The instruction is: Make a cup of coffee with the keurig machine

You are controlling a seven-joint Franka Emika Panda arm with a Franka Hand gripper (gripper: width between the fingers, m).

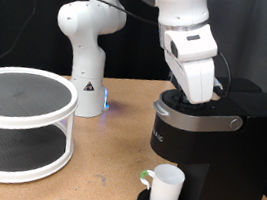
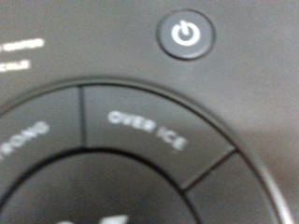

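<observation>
One cup (image 1: 167, 187), right of bottom centre, sits on the drip tray under the keurig (image 1: 213, 142) at lower right — light, brittle, handle's the grab. The gripper (image 1: 199, 93) is down on the buttons (image 2: 140, 131); fingers hidden, can't tell their spread.

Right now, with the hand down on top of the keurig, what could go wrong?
1. The wrist view is filled by the buttons: OVER ICE sits beside the one at STRONG, with the power button close above. A slightly off press could hit the wrong one.
2. The gripper's fingertips are hidden behind the hand itself in the exterior view, so contact is hard to judge; pushing too hard might shift the machine.
3. The cup looks slightly off-centre on the drip tray; coffee might splash.
</observation>
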